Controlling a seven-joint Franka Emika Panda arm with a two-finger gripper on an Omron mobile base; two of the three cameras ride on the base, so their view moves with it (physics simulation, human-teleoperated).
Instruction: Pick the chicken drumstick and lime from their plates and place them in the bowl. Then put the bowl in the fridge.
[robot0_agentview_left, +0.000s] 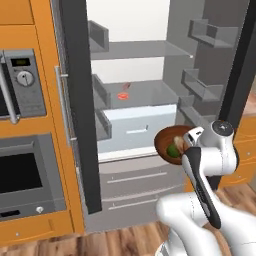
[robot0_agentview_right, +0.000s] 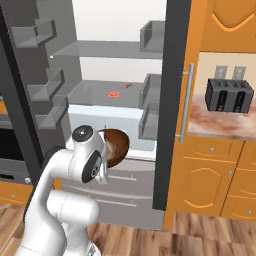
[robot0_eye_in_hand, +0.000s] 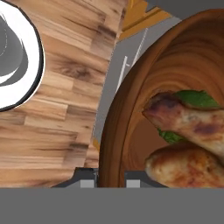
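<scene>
The jaws are gripping the rim of the bowl (robot0_agentview_left: 169, 142), carrying the chicken drumstick (robot0_eye_in_hand: 188, 144) and lime (robot0_agentview_left: 173, 150) before the open fridge (robot0_agentview_left: 145, 90); shelving is remaining.

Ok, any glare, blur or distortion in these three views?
Left base view: flat, even light, no glare, slightly soft; bowl at the open fridge. Right base view: the same, the arm hiding most of the bowl. Hand view: very close, the bowl's rim stretched, drumstick and lime cut off by the frame.
</scene>
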